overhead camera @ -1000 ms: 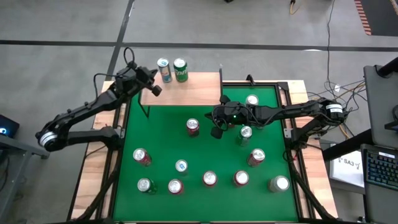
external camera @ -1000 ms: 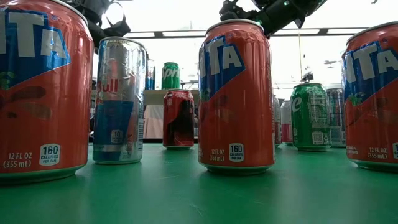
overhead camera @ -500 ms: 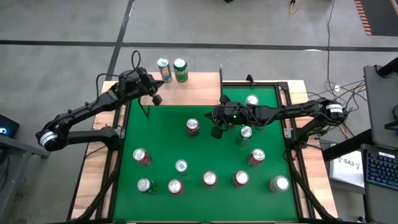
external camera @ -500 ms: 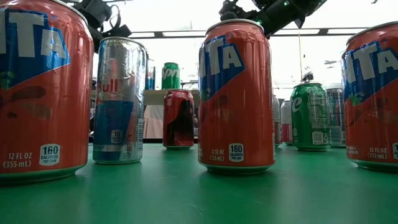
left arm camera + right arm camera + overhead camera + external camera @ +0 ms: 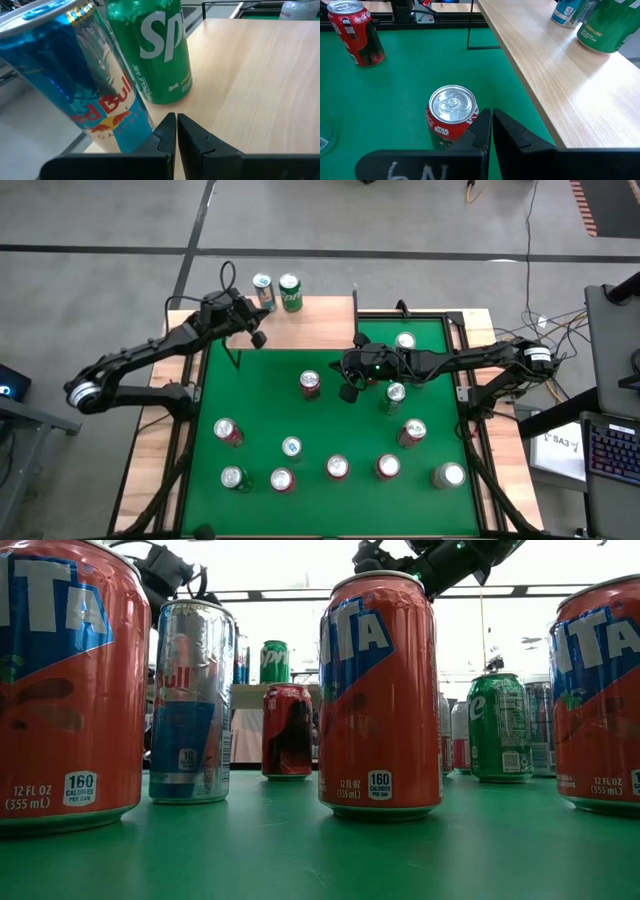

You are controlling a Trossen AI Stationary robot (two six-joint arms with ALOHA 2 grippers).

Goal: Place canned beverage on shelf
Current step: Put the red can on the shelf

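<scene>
Here you have the shelf [image 5: 300, 322], a smooth rectangular board of pale wood grain on thin black metal legs, standing at the far left corner of the green table [image 5: 330, 415]. Two cylinders of glossy aluminium stand upright on its far left end, just beside each other: a slim blue Red Bull can [image 5: 263, 291] and a wider green Sprite can [image 5: 290, 291].

Your left gripper [image 5: 255, 332] sits over the shelf's left end, just in front of those two cans, its dark angular fingers [image 5: 167, 131] pressed together with nothing between them.

Your right gripper [image 5: 347, 388] hovers above the middle of the table, its fingers [image 5: 485, 125] also together and empty, just beside a red Coca-Cola can [image 5: 310, 383] with a bright silver lid and pull tab.

The felt-like green surface carries many more upright cans. Closest to the low camera stand tall orange Fanta cans [image 5: 380, 700], shiny and smooth, and a silver-and-blue Red Bull can [image 5: 192, 700] with a slimmer body.
</scene>
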